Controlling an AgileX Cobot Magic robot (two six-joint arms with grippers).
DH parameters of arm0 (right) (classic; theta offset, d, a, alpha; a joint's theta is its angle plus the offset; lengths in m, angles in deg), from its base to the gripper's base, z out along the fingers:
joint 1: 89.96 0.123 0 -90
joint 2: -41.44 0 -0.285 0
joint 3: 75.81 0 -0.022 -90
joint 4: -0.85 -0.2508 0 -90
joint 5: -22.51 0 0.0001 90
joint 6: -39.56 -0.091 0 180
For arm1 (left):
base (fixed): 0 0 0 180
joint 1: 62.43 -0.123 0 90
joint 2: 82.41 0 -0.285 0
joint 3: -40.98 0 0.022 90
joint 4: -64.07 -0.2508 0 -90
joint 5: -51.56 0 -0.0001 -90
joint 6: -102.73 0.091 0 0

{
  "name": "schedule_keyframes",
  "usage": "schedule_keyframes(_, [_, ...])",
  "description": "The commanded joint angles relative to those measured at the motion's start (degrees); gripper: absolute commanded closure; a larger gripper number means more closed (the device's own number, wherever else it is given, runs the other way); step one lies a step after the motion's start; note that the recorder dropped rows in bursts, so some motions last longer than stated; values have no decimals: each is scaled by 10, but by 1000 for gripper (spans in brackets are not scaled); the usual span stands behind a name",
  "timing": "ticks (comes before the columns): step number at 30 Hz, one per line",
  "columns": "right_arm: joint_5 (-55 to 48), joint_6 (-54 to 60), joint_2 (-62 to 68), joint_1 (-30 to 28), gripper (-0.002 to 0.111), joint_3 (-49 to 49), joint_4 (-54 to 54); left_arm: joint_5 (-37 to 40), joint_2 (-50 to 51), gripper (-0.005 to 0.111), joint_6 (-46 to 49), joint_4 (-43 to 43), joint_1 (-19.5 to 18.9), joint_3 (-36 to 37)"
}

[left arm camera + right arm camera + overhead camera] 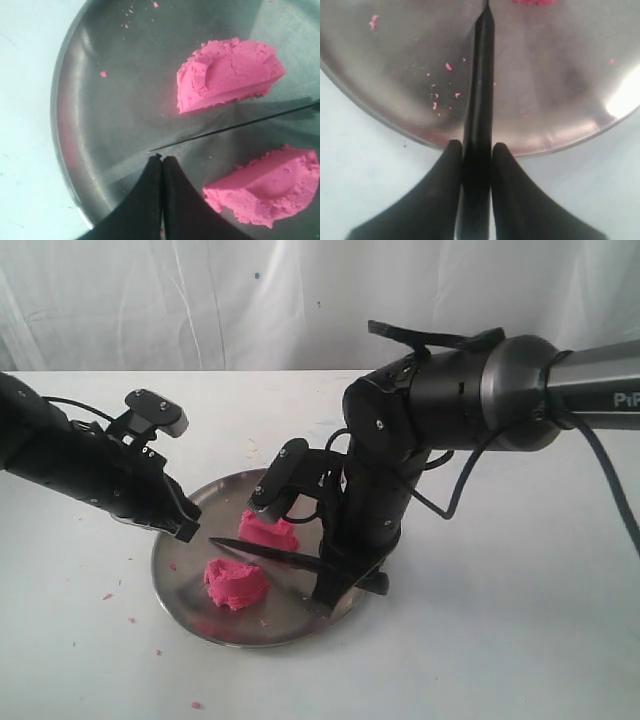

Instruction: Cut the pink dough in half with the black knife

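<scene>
My right gripper (477, 148) holds the knife (481, 75) across the plate (95, 130), dough halves (227, 75) either side; left gripper (161, 159) closed, empty.

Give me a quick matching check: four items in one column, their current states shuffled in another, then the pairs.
1. pink dough
2. black knife
3. left gripper
4. steel plate

A. shut, holding nothing
B. in two separate lumps
C. dotted with pink crumbs
D. handle held in the right gripper, blade between the lumps

Pairs: 1-B; 2-D; 3-A; 4-C
</scene>
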Motion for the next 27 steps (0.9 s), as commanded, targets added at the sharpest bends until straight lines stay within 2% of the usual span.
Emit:
schedule_keyframes(1, [9,-22,-35,0,108,1,-6,5,-20,107,-7,3,1,3])
schedule_keyframes(7, [11,-46,-45,0,108,1,-8,6,-26,107,-18,3,1,3])
schedule_keyframes(15, [32,-29,-45,0,108,1,-107,15,-27,107,-20,3,1,3])
schedule_keyframes(18, [45,-44,-45,0,108,2,-113,15,-34,107,-20,3,1,3])
schedule_keyframes(27, [105,-55,-45,-4,108,54,-128,20,-45,107,-22,3,1,3])
